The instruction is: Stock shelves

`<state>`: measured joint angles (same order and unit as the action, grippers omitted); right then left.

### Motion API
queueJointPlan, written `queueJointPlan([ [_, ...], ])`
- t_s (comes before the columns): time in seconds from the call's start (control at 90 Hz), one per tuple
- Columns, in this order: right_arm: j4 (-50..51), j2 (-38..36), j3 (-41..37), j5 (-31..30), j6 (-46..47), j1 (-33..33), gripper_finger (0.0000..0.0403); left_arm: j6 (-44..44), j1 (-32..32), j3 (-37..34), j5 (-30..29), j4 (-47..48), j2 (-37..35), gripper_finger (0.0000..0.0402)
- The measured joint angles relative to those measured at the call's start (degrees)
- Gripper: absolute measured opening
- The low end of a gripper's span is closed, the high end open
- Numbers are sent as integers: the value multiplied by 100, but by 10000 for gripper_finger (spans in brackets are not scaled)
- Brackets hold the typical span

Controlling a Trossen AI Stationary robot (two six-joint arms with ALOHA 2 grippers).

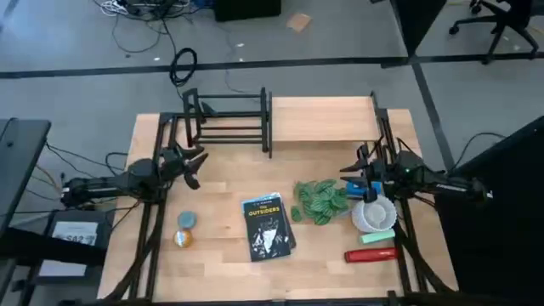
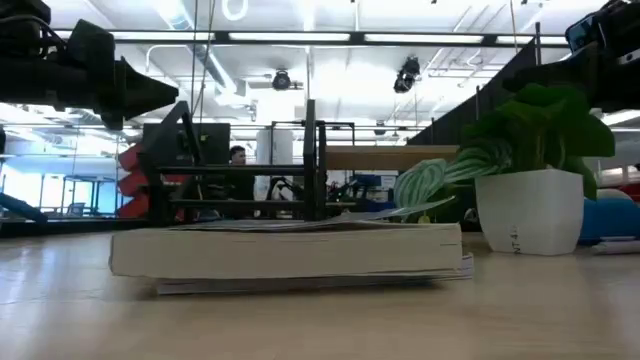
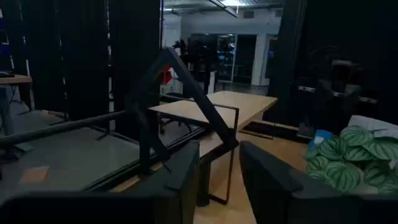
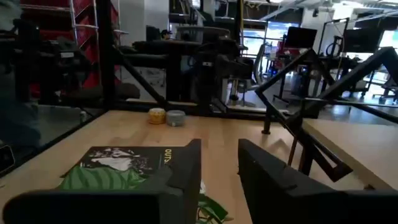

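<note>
— Where are the shelves being seen?
— At the table's far edge: the black rack (image 1: 228, 119) is standing just beside the wooden shelf board (image 1: 323, 118).
— And the grippers?
— The left gripper (image 1: 194, 166) is being held spread and empty in front of the rack. The right gripper (image 1: 355, 166) is being held parted, empty, above the potted plant (image 1: 321, 201). A book (image 1: 268, 226) is lying between the arms.
</note>
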<state>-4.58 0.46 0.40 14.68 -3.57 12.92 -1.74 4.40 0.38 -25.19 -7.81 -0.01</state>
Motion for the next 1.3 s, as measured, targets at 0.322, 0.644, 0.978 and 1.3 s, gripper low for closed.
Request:
queueJointPlan([
  [0.322,-2,1,-1,0,0,1,77,-1,9,6,-42,-7,0,96],
  [0.644,0,0,0,0,0,1,77,-973,9,28,-153,-1214,2,96],
  [0.978,-44,3,-2,-2,-2,-1,77,-2198,-166,2128,-48,-207,2600,91],
  [1.3,-74,3,-1,0,-2,-1,77,-3133,-195,6208,1025,3436,6610,90],
])
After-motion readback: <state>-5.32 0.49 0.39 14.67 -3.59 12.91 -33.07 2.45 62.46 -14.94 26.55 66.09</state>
